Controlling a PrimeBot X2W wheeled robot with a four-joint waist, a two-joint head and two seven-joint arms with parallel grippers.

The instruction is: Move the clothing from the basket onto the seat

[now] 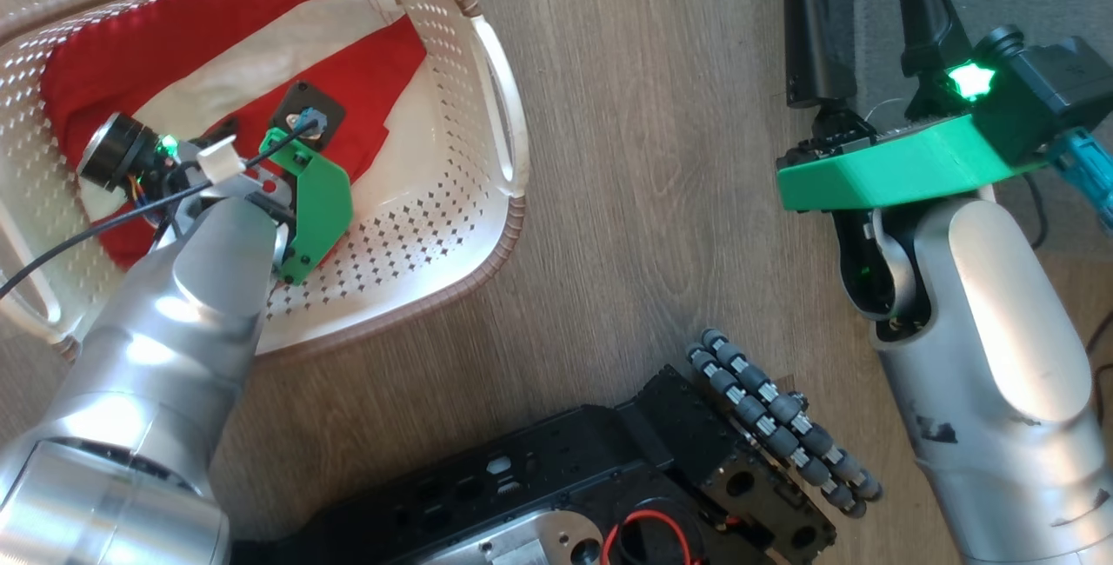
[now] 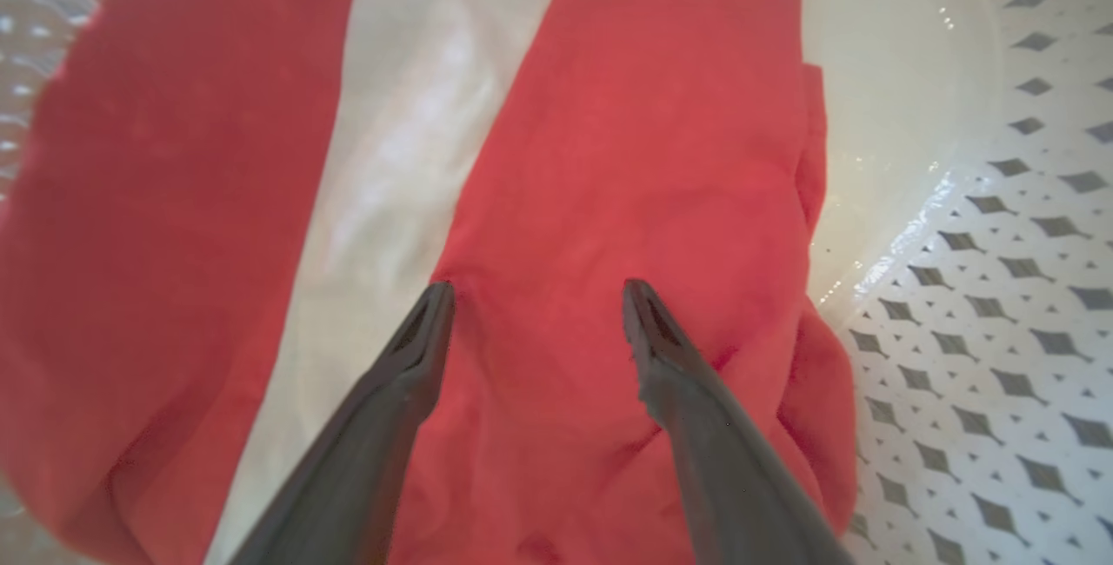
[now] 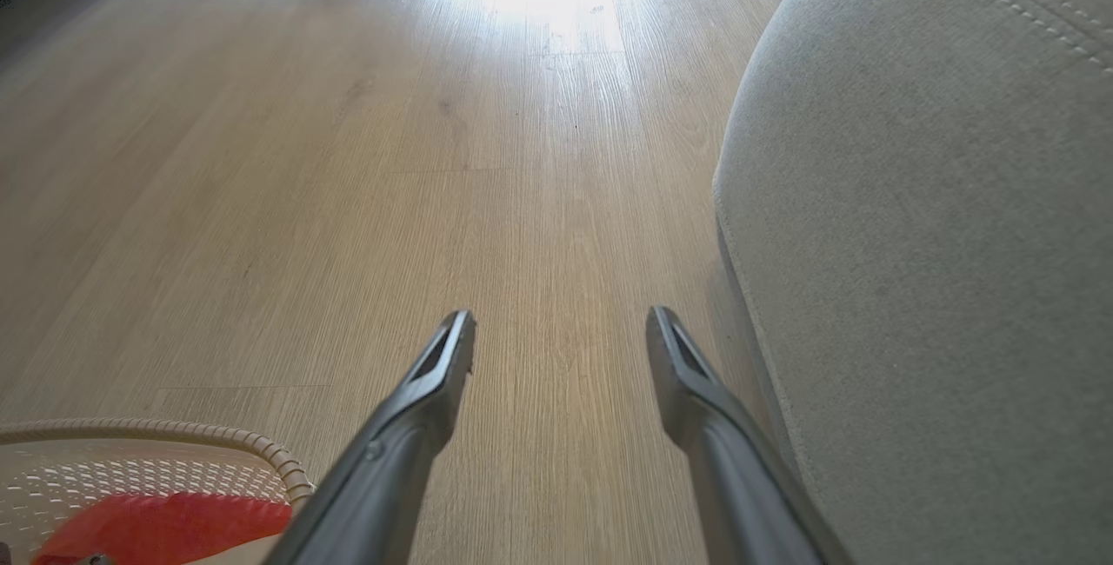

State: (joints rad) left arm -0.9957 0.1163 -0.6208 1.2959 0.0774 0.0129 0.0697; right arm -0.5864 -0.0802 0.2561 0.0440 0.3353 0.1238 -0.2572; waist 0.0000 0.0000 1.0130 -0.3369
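Reaching down into the basket (image 1: 500, 78), the left pincer (image 2: 535, 287) is holding its fingers spread wide, tips at or just touching the clothing (image 2: 643, 139). The clothing is lying flat on the basket's bottom, red fabric with a broad white stripe. Nothing is being pinched yet, so the pick-up looks to be the step in hand. The next move is probably calling for pressing in, closing on a fold of red cloth and lifting it clear of the rim toward the seat (image 3: 922, 243). The right pincer (image 3: 561, 322) is hanging spread and empty over the floor (image 3: 348, 165), just beside the grey seat's rounded, stitched corner. The basket is standing on pale wood-look planks, and sunlight is glaring on them farther off.
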